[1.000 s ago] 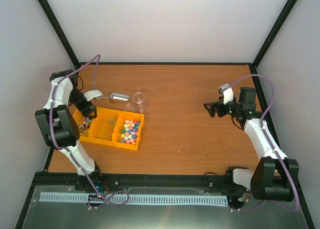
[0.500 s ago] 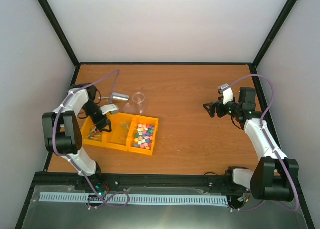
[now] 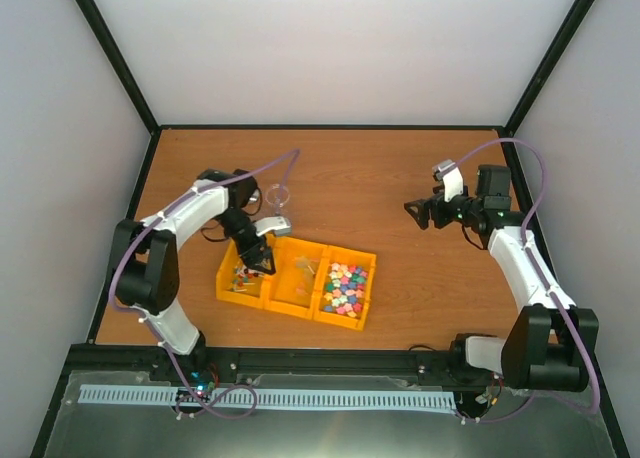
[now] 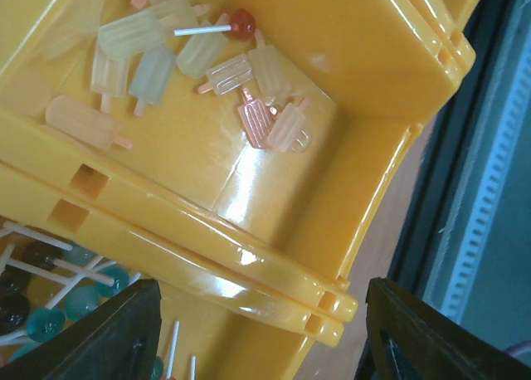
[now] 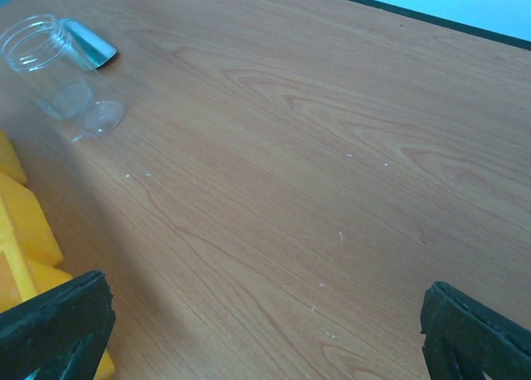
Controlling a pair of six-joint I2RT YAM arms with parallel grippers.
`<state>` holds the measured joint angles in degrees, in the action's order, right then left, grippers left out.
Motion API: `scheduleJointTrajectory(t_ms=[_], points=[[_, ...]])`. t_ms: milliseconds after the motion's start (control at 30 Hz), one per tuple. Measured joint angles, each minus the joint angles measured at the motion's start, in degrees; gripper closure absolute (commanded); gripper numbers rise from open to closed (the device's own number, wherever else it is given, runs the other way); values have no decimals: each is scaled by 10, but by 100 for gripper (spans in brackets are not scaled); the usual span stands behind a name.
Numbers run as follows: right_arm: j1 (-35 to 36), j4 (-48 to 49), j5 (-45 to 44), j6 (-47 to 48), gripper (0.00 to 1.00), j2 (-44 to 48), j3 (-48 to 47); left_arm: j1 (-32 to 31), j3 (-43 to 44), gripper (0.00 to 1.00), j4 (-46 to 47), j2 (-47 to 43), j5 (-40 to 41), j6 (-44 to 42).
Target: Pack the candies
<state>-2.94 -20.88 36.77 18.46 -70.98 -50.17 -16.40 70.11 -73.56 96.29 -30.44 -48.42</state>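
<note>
while a wall of the yellow tray is straddled by the left pincer, jaws apart, pinch unclear, the candies are heaped in its far-right compartment. the right pincer is spread wide, empty. the tray is best slid flat, slowly.

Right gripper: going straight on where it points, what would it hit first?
Probably the bare wooden table; the right gripper tilts down toward it. The glass jar sits off to one side, out of line.

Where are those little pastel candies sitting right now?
In the overhead view, the candies fill the right-hand compartment of the yellow tray, which sits near the front of the table, left of centre.
</note>
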Motion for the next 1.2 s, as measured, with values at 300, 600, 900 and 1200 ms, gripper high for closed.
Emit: scheduleJointTrajectory(t_ms=[300,600,900,1200], points=[[53,-30,-7,35,0,-10,-12,-117,72,33,52,91,-88,85],[229,-24,-109,70,0,-72,-51,-101,197,22,9,117,-184,86],[366,-15,-219,102,0,-177,-79,67,188,19,-40,-11,-206,77],[376,-9,-298,93,4,-259,-103,187,183,18,-32,-18,-150,78]])
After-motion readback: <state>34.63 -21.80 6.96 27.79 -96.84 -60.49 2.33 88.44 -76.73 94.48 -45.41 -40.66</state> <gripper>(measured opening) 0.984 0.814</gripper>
